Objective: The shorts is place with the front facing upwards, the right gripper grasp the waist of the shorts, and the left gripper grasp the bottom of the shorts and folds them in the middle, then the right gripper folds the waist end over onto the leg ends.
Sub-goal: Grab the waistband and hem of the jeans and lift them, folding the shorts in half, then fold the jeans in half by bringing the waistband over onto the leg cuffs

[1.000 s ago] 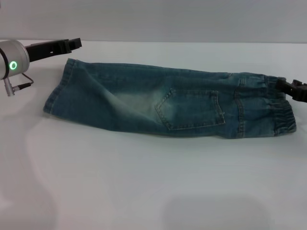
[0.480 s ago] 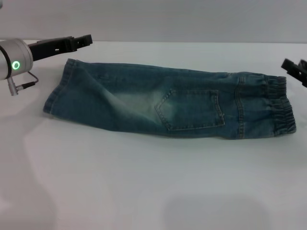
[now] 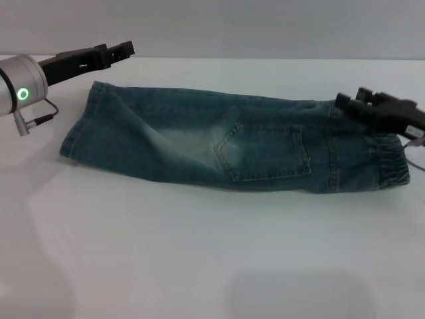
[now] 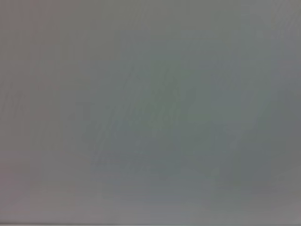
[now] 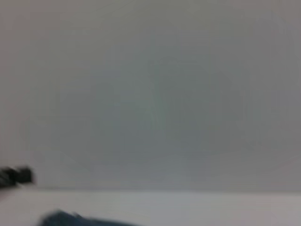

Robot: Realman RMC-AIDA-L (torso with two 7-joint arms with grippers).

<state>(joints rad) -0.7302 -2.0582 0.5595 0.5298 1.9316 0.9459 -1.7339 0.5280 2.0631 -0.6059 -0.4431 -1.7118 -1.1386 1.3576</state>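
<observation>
The blue-green denim shorts [image 3: 199,139] lie folded lengthwise across the white table, a stitched pocket facing up. The leg ends [image 3: 78,133] point left and the puckered waist [image 3: 390,163] points right. My right gripper [image 3: 353,101] hangs open just over the far edge of the waist, its black fingers pointing left and holding nothing. My left gripper [image 3: 116,50] is open above and behind the far leg-end corner, clear of the cloth. The right wrist view catches only a sliver of denim [image 5: 70,219]. The left wrist view shows nothing distinct.
The white table [image 3: 199,252] stretches wide in front of the shorts, with a pale wall behind it. A small dark shape [image 5: 15,175] sits far off in the right wrist view. A thin cable hangs under the left wrist [image 3: 20,93].
The right gripper pulled away from the waist to the right edge, then swung back left over the waistband. The left gripper crept rightward above the leg-end corner. The shorts stayed put.
</observation>
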